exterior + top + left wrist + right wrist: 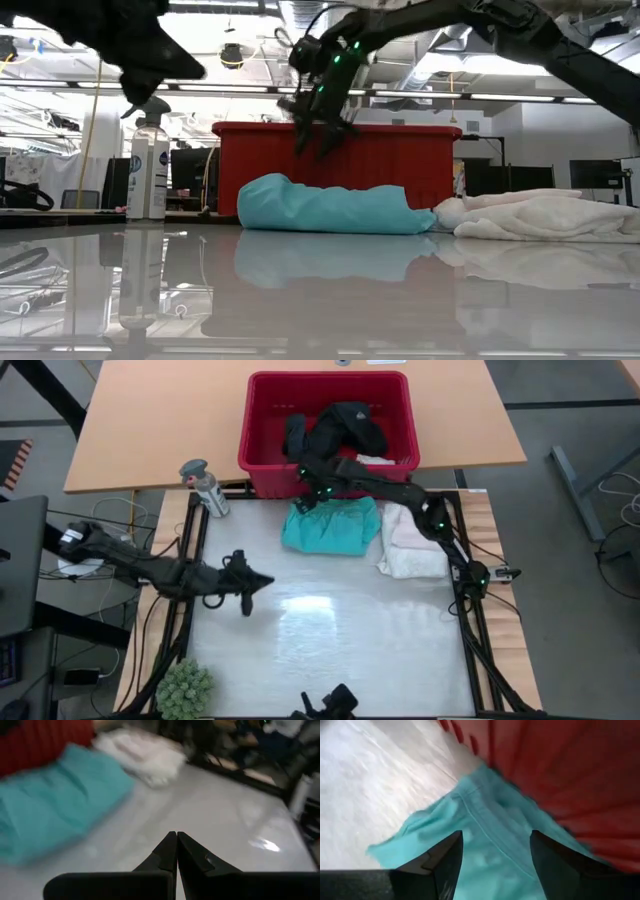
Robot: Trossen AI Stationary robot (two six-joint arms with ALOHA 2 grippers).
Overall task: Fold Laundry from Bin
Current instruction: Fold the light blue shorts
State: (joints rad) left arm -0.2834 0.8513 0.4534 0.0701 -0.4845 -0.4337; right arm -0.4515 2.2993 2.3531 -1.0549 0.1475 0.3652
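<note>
A wooden desk (150, 420) stands on grey floor (570, 560), under bright ceiling strip lights (420, 95).

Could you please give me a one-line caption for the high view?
Right gripper open above the folded turquoise shirt beside the red bin; left gripper shut over the table.

No text can be read anywhere; the spray bottle's (148, 170) label is too small to make out.
</note>
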